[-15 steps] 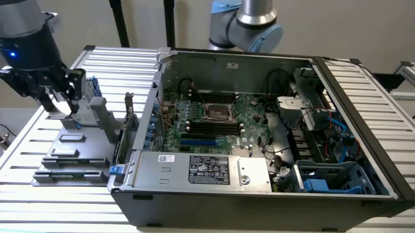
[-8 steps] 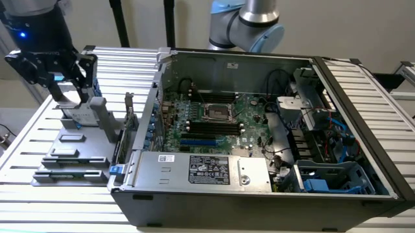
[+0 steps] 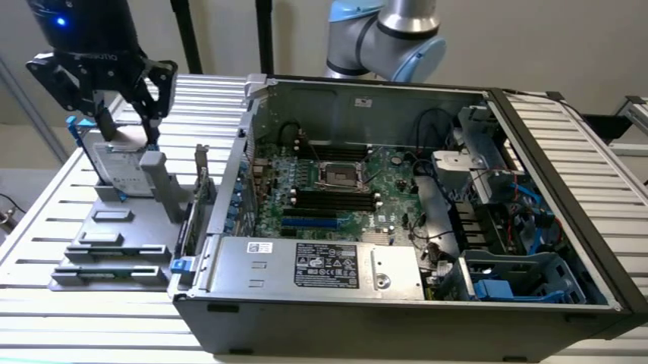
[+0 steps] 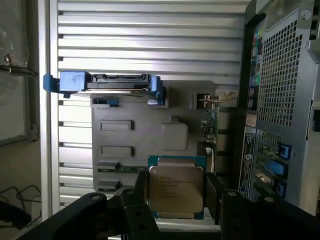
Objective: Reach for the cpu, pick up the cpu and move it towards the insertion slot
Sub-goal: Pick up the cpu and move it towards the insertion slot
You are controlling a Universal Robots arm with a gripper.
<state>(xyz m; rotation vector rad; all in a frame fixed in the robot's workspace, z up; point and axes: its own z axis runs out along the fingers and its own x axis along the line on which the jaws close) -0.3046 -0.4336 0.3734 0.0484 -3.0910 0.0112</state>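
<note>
Over the slatted metal table, the square silver-topped cpu is clamped edgewise in the black gripper, well apart from the silver-framed insertion slot. Held so thinly, it could be dropped if jolted.

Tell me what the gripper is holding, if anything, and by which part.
The cpu, held by two opposite side edges between the gripper's fingers, its flat metal top facing the wrist camera.

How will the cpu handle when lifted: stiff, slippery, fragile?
Likely stiff: the cpu is a flat square with a metal lid. Probably light, being much smaller than the hard drive. Its smooth lid may slip under a loose grip.
</note>
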